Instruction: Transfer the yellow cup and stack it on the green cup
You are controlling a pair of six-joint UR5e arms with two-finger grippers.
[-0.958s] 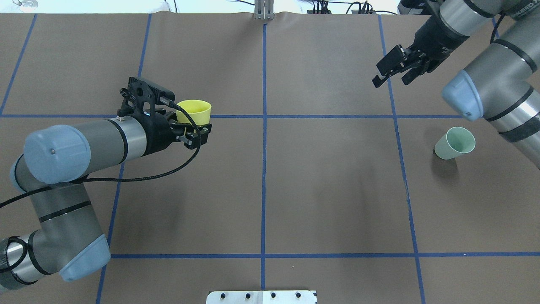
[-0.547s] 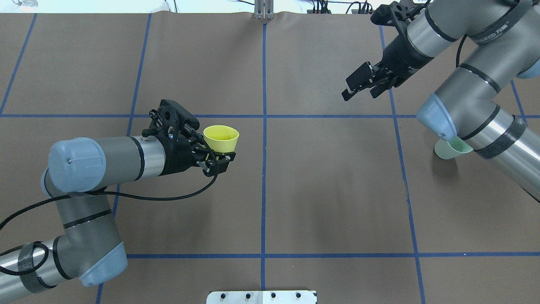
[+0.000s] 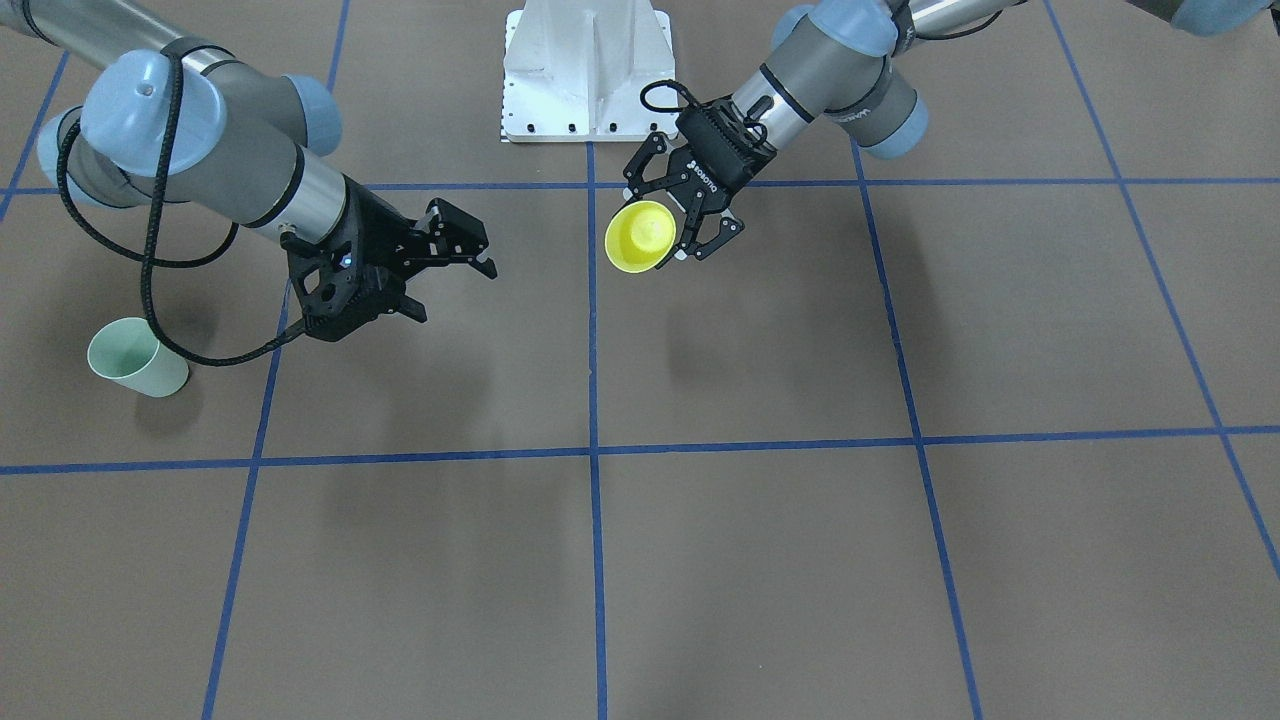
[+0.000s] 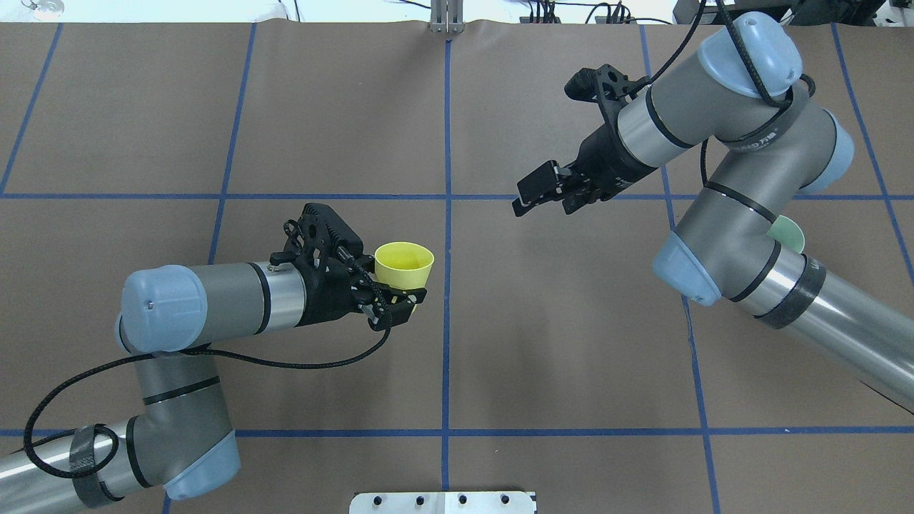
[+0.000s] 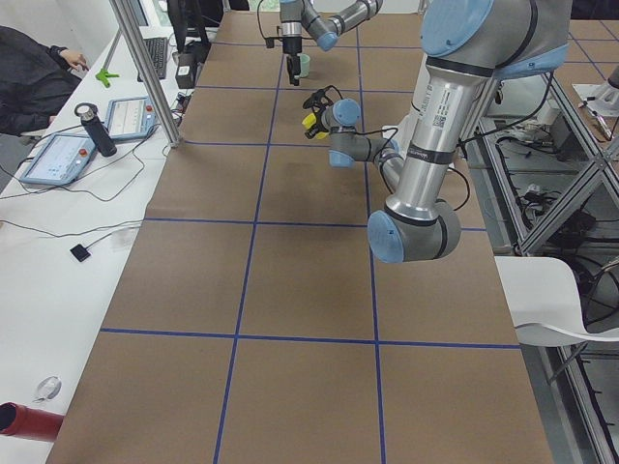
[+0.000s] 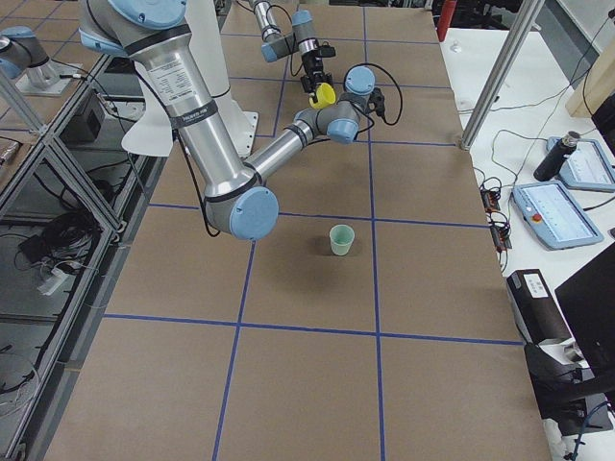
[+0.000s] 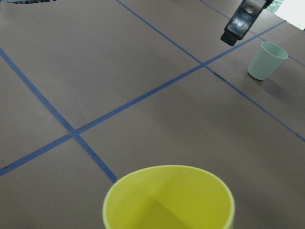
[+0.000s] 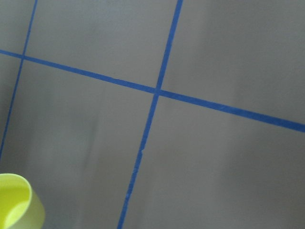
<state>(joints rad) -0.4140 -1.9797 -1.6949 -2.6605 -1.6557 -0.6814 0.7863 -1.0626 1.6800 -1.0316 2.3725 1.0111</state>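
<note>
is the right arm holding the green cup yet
No, the right gripper has its jaws open and empty, apart from the green cup standing alone on the table.

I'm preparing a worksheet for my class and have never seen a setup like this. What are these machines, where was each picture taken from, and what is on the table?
These are two robot arms sharing one brown table marked with blue tape lines. Each arm ends in a two-finger gripper.

Two pictures look down on the table, one from behind the robot and one facing it, so left and right swap between them. Two more are taken from the table's ends. The last two come from small cameras on the robot's wrists.

The left gripper holds the yellow cup above the table, close to the centre line. The right gripper is open and empty, raised on the other side of that line. The green cup stands upright on the table on the robot's right side, and nothing touches it.
</note>
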